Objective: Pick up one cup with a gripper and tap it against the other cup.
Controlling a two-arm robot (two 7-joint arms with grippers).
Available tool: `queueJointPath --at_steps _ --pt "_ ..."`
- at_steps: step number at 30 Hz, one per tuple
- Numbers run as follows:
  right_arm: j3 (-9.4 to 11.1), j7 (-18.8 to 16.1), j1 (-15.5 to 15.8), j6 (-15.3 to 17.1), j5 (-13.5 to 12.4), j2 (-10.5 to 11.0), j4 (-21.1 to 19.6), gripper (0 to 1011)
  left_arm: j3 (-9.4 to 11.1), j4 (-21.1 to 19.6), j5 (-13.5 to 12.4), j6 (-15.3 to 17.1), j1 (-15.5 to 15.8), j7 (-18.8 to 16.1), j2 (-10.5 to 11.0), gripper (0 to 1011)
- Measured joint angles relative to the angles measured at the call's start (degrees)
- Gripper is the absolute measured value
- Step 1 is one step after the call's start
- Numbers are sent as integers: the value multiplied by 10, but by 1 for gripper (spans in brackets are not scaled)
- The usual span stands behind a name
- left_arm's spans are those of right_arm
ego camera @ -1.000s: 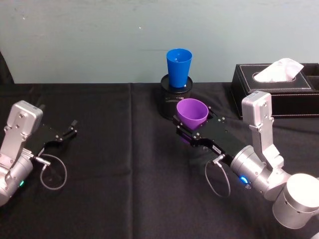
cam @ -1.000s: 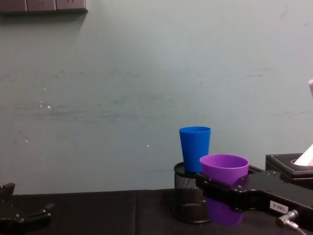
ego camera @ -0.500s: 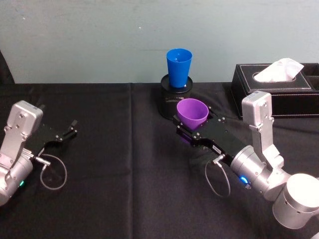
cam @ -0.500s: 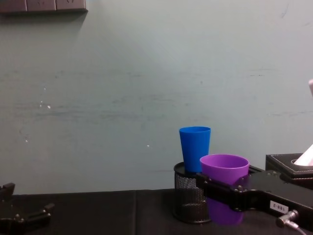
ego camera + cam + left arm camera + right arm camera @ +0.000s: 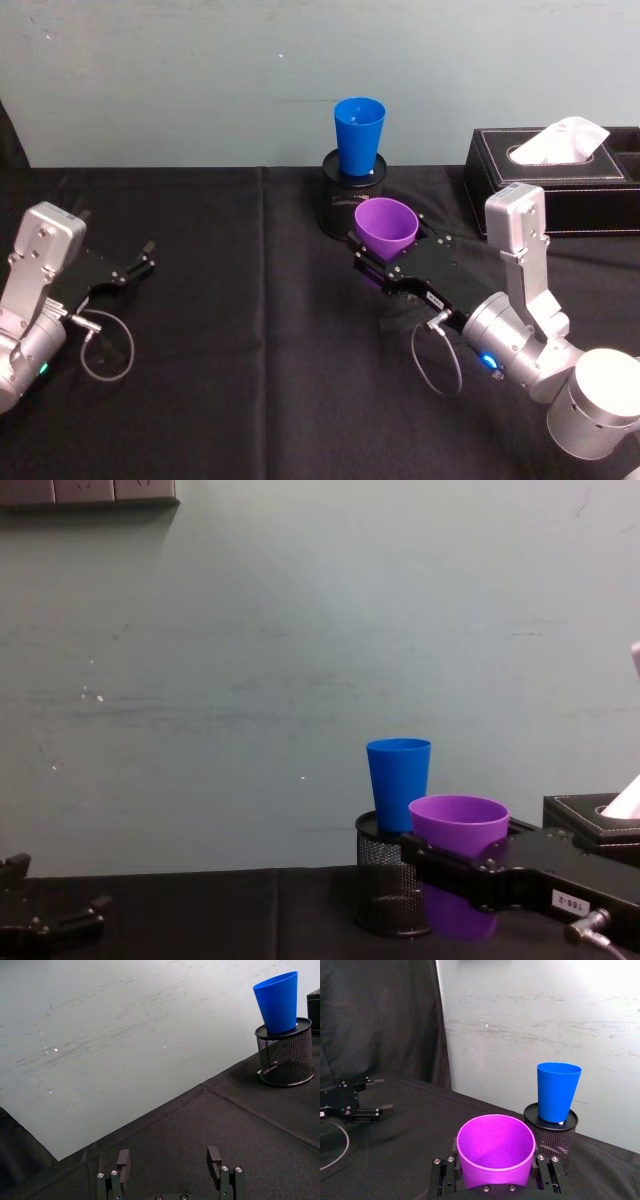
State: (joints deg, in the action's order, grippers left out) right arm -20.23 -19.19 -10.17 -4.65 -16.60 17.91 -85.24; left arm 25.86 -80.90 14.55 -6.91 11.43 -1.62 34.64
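Note:
The purple cup (image 5: 385,228) is upright with my right gripper (image 5: 395,255) shut on it, one jaw on each side of its body. In the right wrist view the purple cup (image 5: 495,1152) sits between the gripper (image 5: 495,1172) fingers. The blue cup (image 5: 359,135) stands on a black mesh pen holder (image 5: 353,195) just behind it, apart from the purple one. In the chest view the blue cup (image 5: 398,785) rises behind and left of the purple cup (image 5: 458,830). My left gripper (image 5: 135,268) rests open at the table's left, nothing between its fingers (image 5: 214,1157).
A black tissue box (image 5: 560,170) with white tissue stands at the back right, close to my right arm. A black cloth (image 5: 250,350) covers the table, and a pale wall runs right behind the pen holder (image 5: 385,885).

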Motion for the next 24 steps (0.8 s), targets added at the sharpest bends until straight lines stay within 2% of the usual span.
queueJointPath --at_steps 24 --pt "0 0 0 0 0 0 0 734 0 0 0 0 0 0 0 1000"
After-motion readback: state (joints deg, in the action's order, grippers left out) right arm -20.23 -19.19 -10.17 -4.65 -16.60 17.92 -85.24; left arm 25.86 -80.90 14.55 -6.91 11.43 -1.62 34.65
